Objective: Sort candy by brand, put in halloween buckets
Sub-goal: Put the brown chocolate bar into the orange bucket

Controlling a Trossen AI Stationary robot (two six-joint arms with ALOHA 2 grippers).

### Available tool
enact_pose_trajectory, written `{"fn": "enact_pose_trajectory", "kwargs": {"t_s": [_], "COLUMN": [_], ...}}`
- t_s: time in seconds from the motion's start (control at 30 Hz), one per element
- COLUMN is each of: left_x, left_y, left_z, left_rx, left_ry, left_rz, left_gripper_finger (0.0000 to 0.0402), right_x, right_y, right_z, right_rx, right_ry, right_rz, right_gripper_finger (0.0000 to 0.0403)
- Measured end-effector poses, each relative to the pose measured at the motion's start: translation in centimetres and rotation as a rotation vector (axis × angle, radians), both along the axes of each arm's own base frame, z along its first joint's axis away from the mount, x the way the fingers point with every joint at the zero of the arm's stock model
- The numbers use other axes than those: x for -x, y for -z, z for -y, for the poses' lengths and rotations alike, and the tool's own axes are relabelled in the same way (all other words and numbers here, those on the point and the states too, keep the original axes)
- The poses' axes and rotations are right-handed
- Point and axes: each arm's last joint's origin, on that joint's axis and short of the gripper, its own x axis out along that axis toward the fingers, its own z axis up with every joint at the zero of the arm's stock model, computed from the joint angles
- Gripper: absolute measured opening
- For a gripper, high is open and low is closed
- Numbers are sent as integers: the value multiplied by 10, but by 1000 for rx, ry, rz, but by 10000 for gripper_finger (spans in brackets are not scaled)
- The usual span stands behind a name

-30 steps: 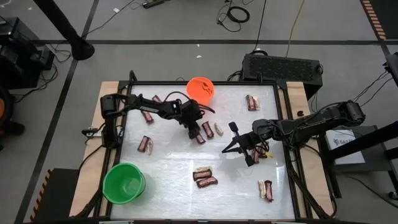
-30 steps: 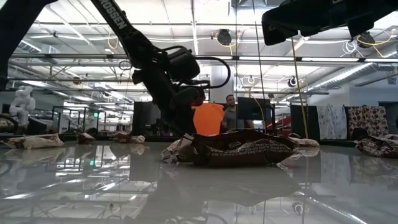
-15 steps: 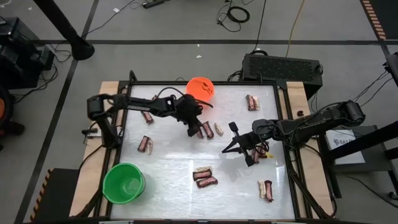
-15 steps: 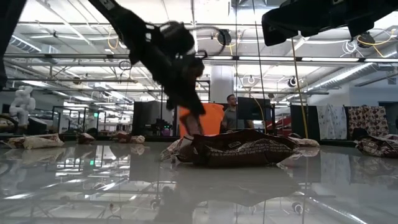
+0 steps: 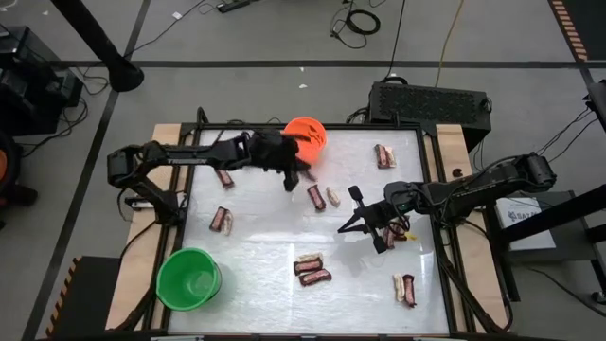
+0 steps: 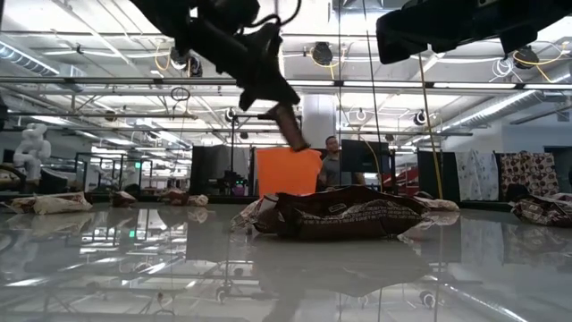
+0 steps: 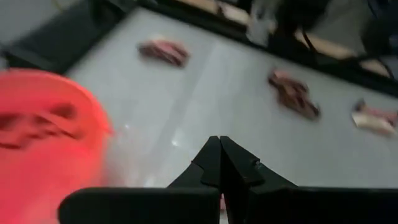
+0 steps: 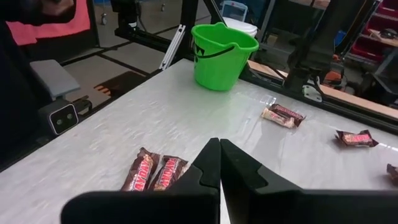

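Two brown bars (image 5: 312, 270) are lying side by side near the middle of the table's near edge. Another mixed pair (image 5: 404, 289) is sitting toward the near right corner. The green bucket (image 5: 187, 279) is standing in the near left corner, well apart from all of them.

Farther in, by the right edge, the right gripper (image 8: 220, 142) is hovering over bare table (image 5: 256, 242) with its fingers pressed together and nothing between them. It is probably waiting there so as to keep out of the other arm's way.

Around mid-table, one brown bar (image 5: 315, 196) and a cream piece (image 5: 333, 197) are lying just beside each other, and a lone bar (image 5: 222, 220) is resting toward the left edge.

Beyond them, the left gripper (image 7: 219, 140) is hanging just beside the orange bucket (image 5: 306, 134) at the far edge. Its fingers are clamped on a tilted brown bar (image 6: 293, 131), which the low view shows raised above the bucket's rim. Judging by that height, the arm is carrying the bar over the wall to drop it inside. More bars (image 5: 384, 155) are lying near the far right corner, not yet sorted.
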Motion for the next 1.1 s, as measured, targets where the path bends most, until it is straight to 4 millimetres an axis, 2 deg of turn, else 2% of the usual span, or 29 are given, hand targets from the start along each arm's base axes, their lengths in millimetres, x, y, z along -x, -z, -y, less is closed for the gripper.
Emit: {"fn": "enact_pose_trajectory", "kwargs": {"t_s": [0.13,0.23,0.4,0.53,0.77,1.0,1.1], "left_x": [2,6,13,15,8,7,11], "left_y": [-21,-27,-31,-24,-8,-8,-19], "left_z": [-21,-35,-54,-63,-69,-66,-63], "left_rx": [-52,-88,-100,-90,-87,-102,-100], "left_ry": [-110,-208,-278,-301,-310,-293,-278], "left_rz": [53,58,65,36,-11,-15,6], "left_gripper_finger": [0,0,0,0,8,74,101], "right_x": [0,0,0,0,0,0,0], "right_y": [0,0,0,0,0,0,0], "right_z": [0,0,0,0,0,0,0], "right_rx": [11,11,12,12,15,15,15], "right_ry": [-3,-3,-3,-3,-4,-5,-4], "right_rz": [7,5,4,4,7,5,4], "right_gripper_finger": [0,0,0,0,0,0,0]}}
